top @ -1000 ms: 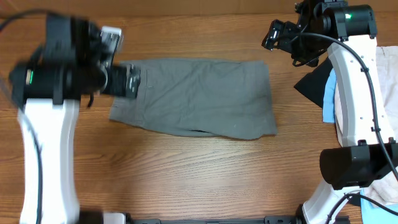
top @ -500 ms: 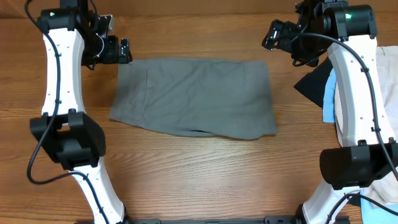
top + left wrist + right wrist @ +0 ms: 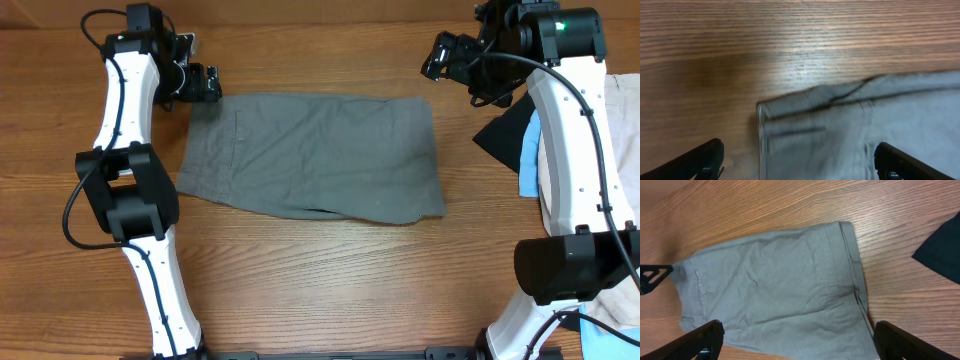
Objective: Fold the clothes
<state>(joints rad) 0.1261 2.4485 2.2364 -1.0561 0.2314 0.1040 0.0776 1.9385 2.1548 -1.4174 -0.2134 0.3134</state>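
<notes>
The mid-grey shorts (image 3: 315,155) lie spread flat on the wooden table, waistband to the left. My left gripper (image 3: 200,84) is open just above the shorts' far left corner (image 3: 790,107), its fingers straddling the corner without holding it. My right gripper (image 3: 445,55) is open and empty, raised above the table past the shorts' far right corner; its view shows the whole shorts (image 3: 775,285). A black piece (image 3: 508,130), a light-blue piece (image 3: 530,155) and a beige piece (image 3: 622,130) lie at the right edge.
Bare wooden table (image 3: 300,280) surrounds the shorts. The pile of other garments sits behind the right arm's white links (image 3: 575,160). A corner of the black garment (image 3: 942,250) shows in the right wrist view.
My left arm has swung from the left side to the shorts' far left corner and is still moving. The right arm and the shorts have not moved.
</notes>
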